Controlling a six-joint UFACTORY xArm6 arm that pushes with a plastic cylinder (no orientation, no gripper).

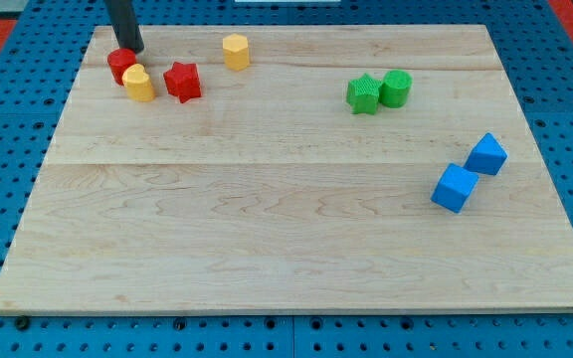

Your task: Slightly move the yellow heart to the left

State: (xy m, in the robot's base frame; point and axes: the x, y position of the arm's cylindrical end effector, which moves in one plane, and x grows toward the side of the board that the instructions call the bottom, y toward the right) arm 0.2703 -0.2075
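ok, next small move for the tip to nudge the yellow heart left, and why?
Probably bring my tip around to the view's right of the yellow heart-shaped block. It now sits above the red round block at the heart's upper left, the wrong side for pushing left. The red star-shaped block crowds the right.

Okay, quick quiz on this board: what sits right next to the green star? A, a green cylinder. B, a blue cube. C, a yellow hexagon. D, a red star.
A: the green cylinder sits against the green star on its side toward the view's right, while the blue, red and yellow blocks lie well apart from that pair.
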